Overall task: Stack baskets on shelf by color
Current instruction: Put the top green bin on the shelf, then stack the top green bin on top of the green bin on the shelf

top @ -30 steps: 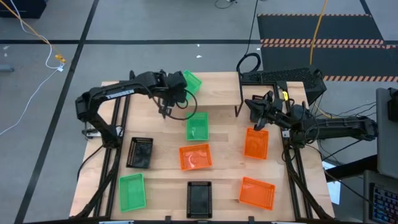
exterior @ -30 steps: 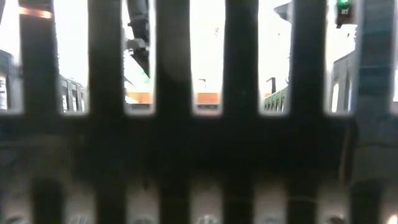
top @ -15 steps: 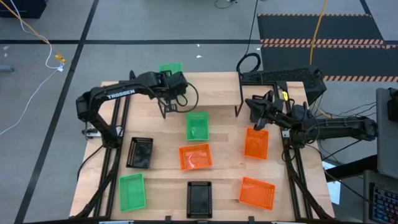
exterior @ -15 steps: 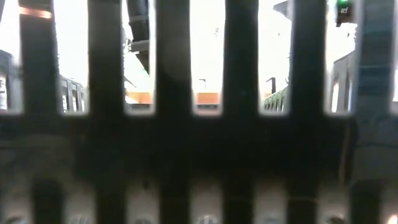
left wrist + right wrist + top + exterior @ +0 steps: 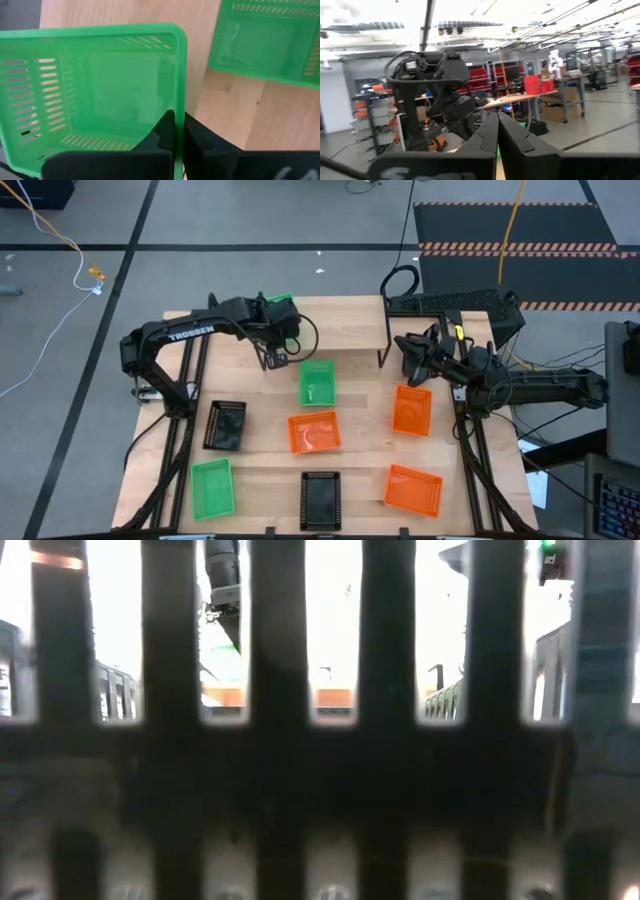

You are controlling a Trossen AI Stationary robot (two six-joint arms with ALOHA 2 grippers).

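Note:
My left gripper (image 5: pixel 281 327) is shut on a bright green basket (image 5: pixel 280 300) over the left end of the shelf (image 5: pixel 340 325), at the table's far side. The basket fills about half of the left wrist view (image 5: pixel 100 85). My right gripper (image 5: pixel 411 360) is shut and empty, just beyond an orange basket (image 5: pixel 411 410) that lies flat on the table. Flat on the table lie another green basket (image 5: pixel 318 382), a third green one (image 5: pixel 212 487), two more orange ones (image 5: pixel 314 432) (image 5: pixel 413 489) and two black ones (image 5: pixel 225 425) (image 5: pixel 320 500). My left gripper holds the green basket by one side wall (image 5: pixel 179 107), at its rim. One finger (image 5: pixel 162 131) is inside the basket and the other is outside. The basket's open side faces the wrist camera. I cannot tell whether it touches the shelf.
The shelf's black legs (image 5: pixel 384 350) stand on the tabletop. A dark slotted wall (image 5: pixel 320 790) right at the camera blocks most of the low view. Cables and a black box (image 5: pixel 450 305) lie at the far right corner. Bare wood lies between the baskets.
My left gripper has swung the green basket from the shelf's left-middle toward the table's far left corner and turned it, so less of it shows past the gripper. My right gripper has barely moved.

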